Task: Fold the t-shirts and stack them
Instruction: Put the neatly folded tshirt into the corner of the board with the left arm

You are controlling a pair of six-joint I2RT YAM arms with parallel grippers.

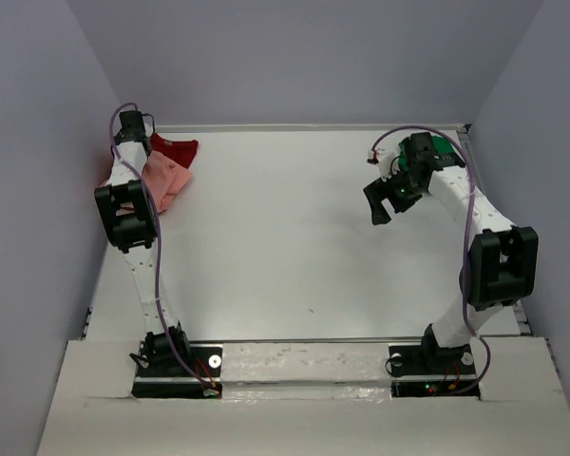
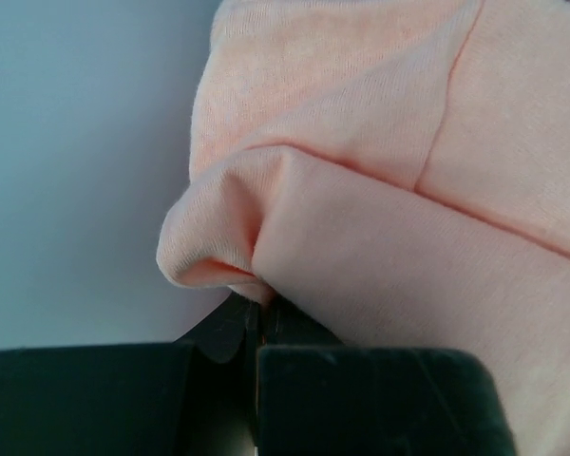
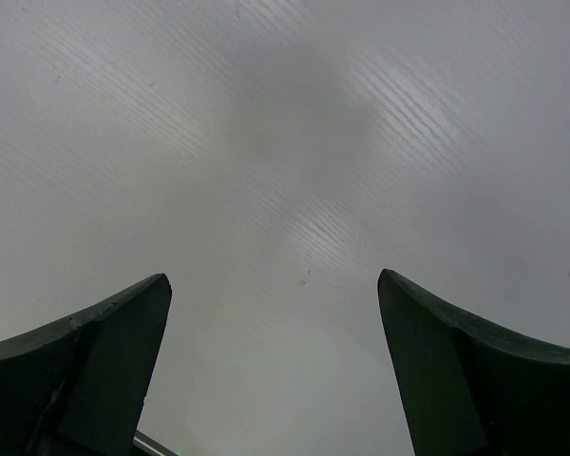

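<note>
White table (image 1: 294,247) between pale grey walls (image 1: 304,57), silvery strip (image 1: 304,353) along its near edge

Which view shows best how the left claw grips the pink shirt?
Left wrist view: the left claw is shut on a fold of the salmon-pink shirt, close up. The top view shows it small, partly behind the left arm; the right wrist view shows only table.

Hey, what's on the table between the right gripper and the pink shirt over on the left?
Nothing. In the top view, only bare white table lies between the open right gripper and the salmon-pink shirt.
</note>
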